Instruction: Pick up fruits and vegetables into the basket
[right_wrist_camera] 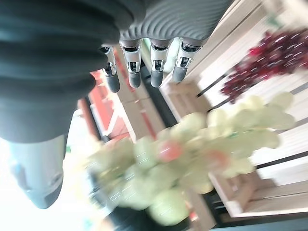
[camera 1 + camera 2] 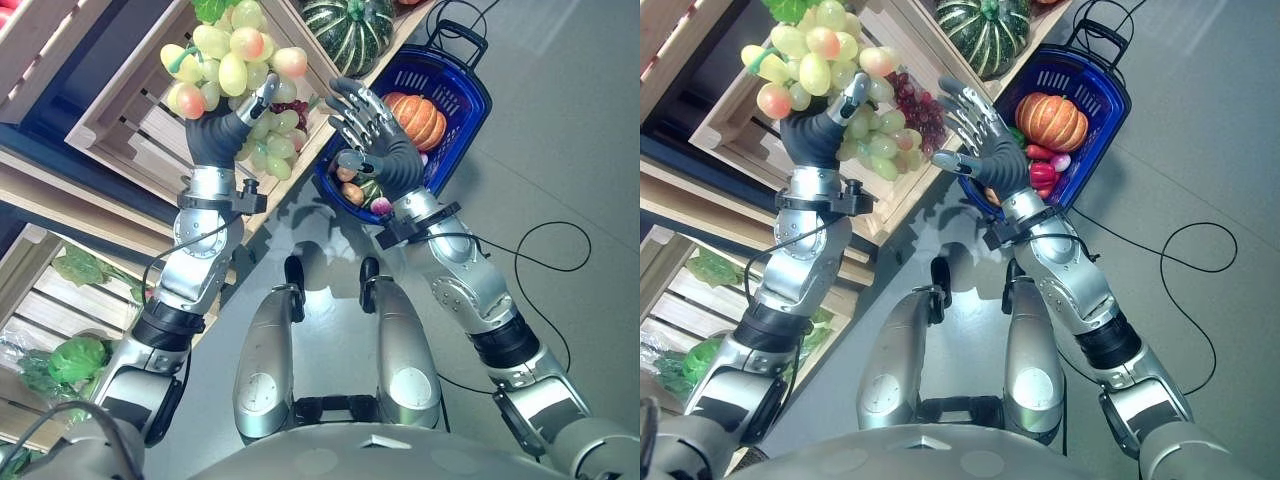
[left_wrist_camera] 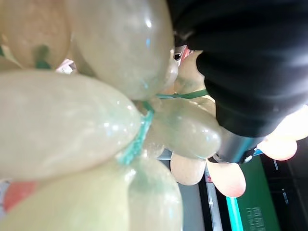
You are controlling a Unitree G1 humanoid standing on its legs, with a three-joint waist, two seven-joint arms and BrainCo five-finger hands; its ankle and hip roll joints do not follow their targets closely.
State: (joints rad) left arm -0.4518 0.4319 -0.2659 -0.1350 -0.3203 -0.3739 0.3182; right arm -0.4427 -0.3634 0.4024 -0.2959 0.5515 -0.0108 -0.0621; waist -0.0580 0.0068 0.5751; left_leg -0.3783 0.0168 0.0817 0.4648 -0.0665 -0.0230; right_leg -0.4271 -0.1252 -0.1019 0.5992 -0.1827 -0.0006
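Gripping green grape bunch [image 2: 232, 70], left hand [image 2: 222, 132] fingers curled; right hand [image 2: 375, 135] fingers spread (over blue basket [image 2: 465, 105]).

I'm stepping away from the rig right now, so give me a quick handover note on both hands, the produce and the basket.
Left hand: shut on the bunch of green grapes, held up in front of the wooden crate.
Right hand: open, holding nothing, fingers spread, raised by the blue basket.
Done: the basket on the floor already holds an orange pumpkin and some smaller produce.
Left: bring the grapes over and drop them in the basket. Red grapes remain in the crate, a striped green squash on the shelf.
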